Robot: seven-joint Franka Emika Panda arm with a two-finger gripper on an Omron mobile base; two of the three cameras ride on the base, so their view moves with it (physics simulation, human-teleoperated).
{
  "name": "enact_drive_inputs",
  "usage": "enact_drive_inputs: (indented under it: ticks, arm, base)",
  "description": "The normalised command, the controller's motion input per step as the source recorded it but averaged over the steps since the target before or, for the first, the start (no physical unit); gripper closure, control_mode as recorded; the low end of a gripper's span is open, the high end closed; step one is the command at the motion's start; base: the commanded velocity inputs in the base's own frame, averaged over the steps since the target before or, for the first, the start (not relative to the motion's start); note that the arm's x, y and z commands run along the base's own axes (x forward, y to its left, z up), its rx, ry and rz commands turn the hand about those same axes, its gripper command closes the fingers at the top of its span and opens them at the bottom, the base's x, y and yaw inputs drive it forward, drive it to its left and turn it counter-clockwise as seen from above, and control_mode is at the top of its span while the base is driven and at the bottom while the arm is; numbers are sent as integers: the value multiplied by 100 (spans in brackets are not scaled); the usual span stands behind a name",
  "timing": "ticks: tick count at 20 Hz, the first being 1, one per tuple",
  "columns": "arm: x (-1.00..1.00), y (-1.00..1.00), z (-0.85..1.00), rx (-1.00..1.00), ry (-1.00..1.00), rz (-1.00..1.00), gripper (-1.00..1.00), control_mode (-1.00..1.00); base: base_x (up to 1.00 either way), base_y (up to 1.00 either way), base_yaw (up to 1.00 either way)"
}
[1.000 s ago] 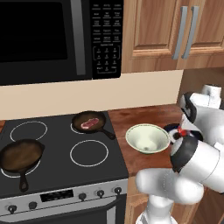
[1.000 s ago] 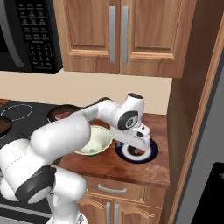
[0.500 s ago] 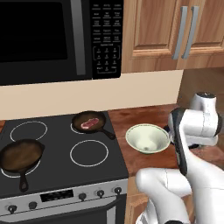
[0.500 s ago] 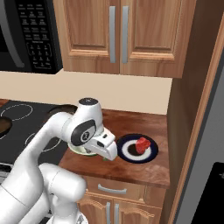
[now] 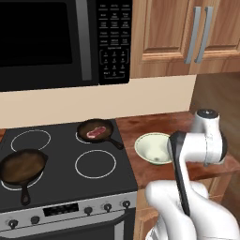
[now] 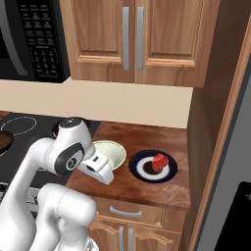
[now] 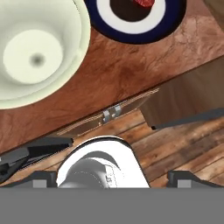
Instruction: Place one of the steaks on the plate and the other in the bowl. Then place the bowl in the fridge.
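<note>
Microwave (image 5: 56,42): black, mounted over the stove, keypad on its right side.
Cabinets (image 6: 132,41): wooden doors with long grey handles, above the counter.
Stove (image 5: 61,164): black top with ringed burners, knobs along the front edge.
Counter (image 6: 147,181): brown wood, right of the stove; carries bowl and plate side by side.
Arm (image 5: 197,145): white, bent over the counter's front edge, in front of the bowl.
Empty skillet (image 5: 21,166): dark, on the front left burner, handle toward the front.
Back skillet (image 5: 96,131): dark, on the rear burner, handle pointing toward the bowl.
Bowl (image 6: 109,153): pale cream-green, empty, on the counter between stove and plate.
Plate (image 6: 153,166): dark navy with a pale ring, just right of the bowl, apart from it.
Steak on plate (image 6: 159,162): red, lying near the plate's middle.
Steak in skillet (image 5: 97,132): red with pink marbling, flat in the back skillet.
Pincer (image 7: 109,177): released, jaws spread wide, nothing between them; aimed down past the counter edge.
</note>
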Motion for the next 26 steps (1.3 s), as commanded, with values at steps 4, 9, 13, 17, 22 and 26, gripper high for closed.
enact_drive_inputs:
  ticks: [4,9,13,17,22,26]
  arm:
    - [0,70,0,-1,-2,-4,-100,-100]
    - [2,99,5,-11,-12,-17,-100,-100]
    - [19,95,1,-17,-6,-18,-100,-100]
    - [32,95,6,-11,-3,-6,-100,-100]
    - [45,95,3,-4,-4,-6,-100,-100]
    - [64,64,24,-2,0,0,-100,-100]
  base:
    - [0,0,0]
    - [0,0,0]
    - [0,0,0]
    - [0,0,0]
    - [0,0,0]
    - [0,0,0]
